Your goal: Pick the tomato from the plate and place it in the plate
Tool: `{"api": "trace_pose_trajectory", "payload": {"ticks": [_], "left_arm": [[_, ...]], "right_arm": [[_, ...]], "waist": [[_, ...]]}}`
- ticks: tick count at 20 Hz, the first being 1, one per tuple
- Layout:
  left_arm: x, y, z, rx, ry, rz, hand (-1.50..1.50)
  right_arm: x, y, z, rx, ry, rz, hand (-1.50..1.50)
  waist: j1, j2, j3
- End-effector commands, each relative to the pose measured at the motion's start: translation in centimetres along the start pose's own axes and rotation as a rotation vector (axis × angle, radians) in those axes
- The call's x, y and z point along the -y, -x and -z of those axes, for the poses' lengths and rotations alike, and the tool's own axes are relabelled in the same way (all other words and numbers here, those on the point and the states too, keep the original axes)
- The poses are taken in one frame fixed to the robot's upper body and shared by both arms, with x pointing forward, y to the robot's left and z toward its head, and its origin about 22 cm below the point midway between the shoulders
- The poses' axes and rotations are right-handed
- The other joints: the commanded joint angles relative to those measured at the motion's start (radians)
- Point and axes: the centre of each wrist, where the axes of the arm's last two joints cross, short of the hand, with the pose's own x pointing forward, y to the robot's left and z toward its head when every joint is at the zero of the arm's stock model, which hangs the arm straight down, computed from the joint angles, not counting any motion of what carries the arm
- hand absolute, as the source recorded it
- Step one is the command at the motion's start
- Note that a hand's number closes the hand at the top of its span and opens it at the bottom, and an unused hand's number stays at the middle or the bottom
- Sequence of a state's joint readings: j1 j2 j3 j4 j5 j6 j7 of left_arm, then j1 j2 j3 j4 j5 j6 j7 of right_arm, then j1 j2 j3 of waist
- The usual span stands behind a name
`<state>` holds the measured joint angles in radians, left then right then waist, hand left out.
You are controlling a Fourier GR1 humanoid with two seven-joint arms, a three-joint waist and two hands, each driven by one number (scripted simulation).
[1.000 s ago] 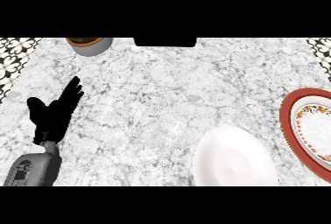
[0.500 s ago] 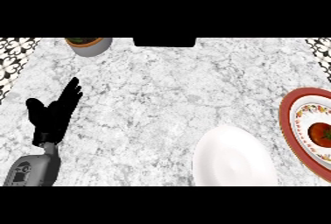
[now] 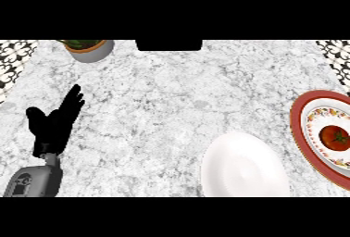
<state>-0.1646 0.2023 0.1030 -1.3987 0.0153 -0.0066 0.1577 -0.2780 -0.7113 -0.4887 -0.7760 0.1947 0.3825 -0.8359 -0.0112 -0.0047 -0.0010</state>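
The left hand (image 3: pixel 54 124) rests open near the worktop's (image 3: pixel 171 102) left edge. The tomato (image 3: pixel 335 137) sits stem up in the red-rimmed plate (image 3: pixel 301 134) at the right edge; the white plate (image 3: pixel 242 169) holds nothing.

txt: none legible | labels/nos. — none | signs — none

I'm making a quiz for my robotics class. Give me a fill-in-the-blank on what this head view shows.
1. The tomato lies on the ____-rimmed plate.
2. The plain white plate holds ____.
3. The only hand in view is the robot's ____ hand, with straight fingers.
4. At the counter's far left edge stands a potted ____.

Missing words: red; nothing; left; plant
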Motion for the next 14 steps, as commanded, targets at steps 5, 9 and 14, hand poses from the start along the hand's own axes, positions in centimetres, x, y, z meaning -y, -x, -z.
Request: {"api": "trace_pose_trajectory", "payload": {"ticks": [5,9,14], "left_arm": [[0.3,0.2,-0.3,-0.009,0.000,-0.001,0.00],[-0.1,-1.0,0.8,0.001,0.004,-0.006,0.00],[0.4,0.0,-0.9,0.008,0.023,-0.008,0.00]], "right_arm": [[3.8,-0.3,-2.3,-0.112,-0.140,0.359,-1.50],[5.0,-0.6,-2.0,-0.079,-0.135,0.388,-1.50],[6.6,-0.2,-5.4,-0.083,-0.096,0.365,-1.50]], "waist": [[-0.001,0.001,0.001],[0.011,0.008,0.003],[0.019,0.008,0.005]]}}
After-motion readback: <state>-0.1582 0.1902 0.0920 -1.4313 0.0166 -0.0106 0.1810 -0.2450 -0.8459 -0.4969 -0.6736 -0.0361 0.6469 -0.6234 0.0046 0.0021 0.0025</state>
